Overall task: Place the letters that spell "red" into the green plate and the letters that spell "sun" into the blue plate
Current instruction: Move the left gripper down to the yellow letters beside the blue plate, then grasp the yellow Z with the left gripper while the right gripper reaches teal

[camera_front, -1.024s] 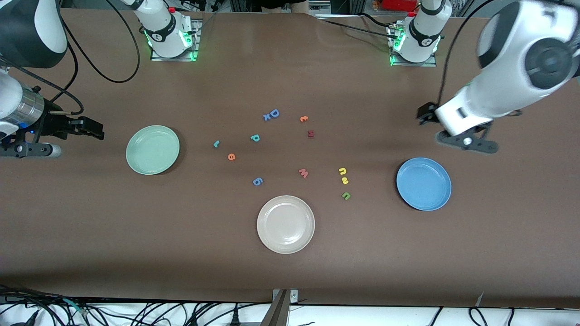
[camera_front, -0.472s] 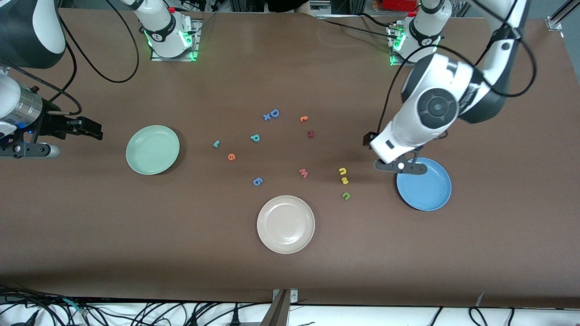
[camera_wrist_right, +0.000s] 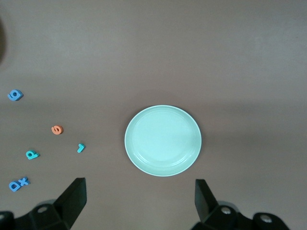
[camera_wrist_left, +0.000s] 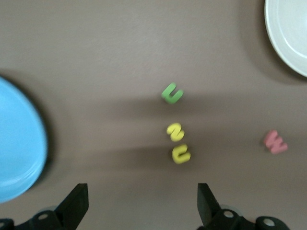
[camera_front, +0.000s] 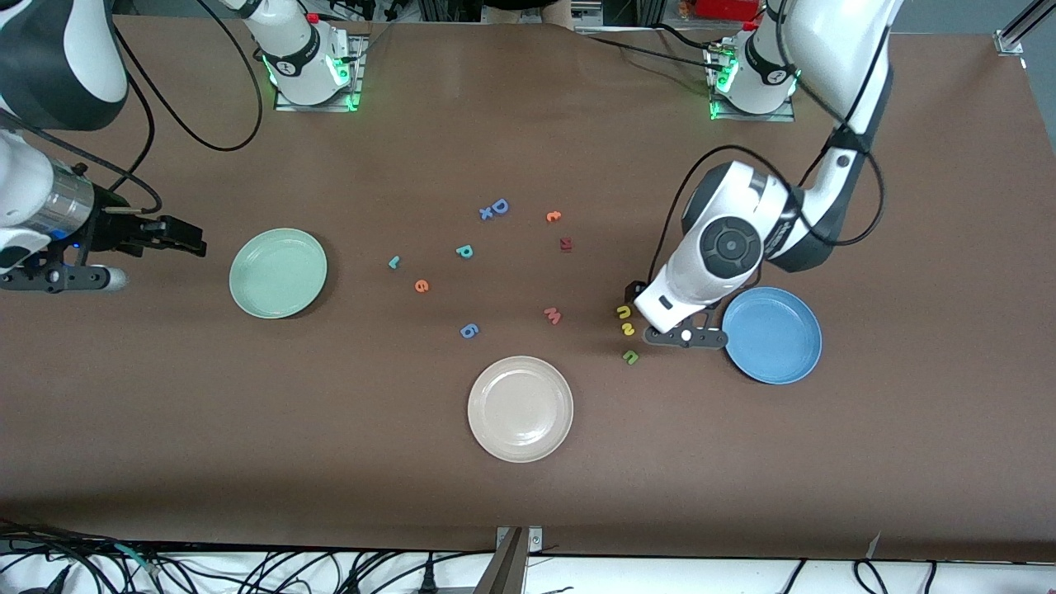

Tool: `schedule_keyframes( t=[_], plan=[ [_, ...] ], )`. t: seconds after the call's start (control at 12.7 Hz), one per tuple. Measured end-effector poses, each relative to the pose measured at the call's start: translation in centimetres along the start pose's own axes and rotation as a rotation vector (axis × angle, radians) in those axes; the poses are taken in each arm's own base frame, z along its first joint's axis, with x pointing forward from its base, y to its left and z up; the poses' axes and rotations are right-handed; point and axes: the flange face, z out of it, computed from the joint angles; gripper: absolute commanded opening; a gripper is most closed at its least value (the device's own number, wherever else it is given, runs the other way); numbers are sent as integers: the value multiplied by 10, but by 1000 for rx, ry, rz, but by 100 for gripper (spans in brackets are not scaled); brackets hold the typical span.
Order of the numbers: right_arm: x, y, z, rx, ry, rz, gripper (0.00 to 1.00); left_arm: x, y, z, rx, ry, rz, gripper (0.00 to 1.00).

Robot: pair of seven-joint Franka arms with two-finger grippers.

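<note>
The left gripper (camera_front: 639, 307) has swung in from the table's end to hover beside the blue plate (camera_front: 772, 335), fingers wide, empty. Its wrist view shows the yellow "u" (camera_wrist_left: 181, 154), yellow "s" (camera_wrist_left: 175, 131) and green "n" (camera_wrist_left: 172, 93) lined up near that plate. The right gripper (camera_front: 177, 237) waits, spread and empty, beside the green plate (camera_front: 278, 273).

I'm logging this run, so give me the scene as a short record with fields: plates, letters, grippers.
green plate: pale mint-green round plate, empty, toward the right arm's end
blue plate: medium-blue round plate, empty
sun letters: yellow arch, yellow s, dark green arch, on the table beside the blue plate
left gripper: open, over the yellow letters
right gripper: open, waiting by the green plate
</note>
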Motion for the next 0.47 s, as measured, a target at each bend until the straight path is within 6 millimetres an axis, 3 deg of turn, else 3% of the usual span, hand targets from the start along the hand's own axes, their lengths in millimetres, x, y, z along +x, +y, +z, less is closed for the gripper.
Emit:
schedule_keyframes(
  t=[0.24,0.47],
  plan=[
    [7,-24,23,-3,-38,31,100,0,22,43,-8,8,27,100],
    [11,-78,52,-23,-75,109,100,6,29,66,-33,57,33,98]
  ],
)
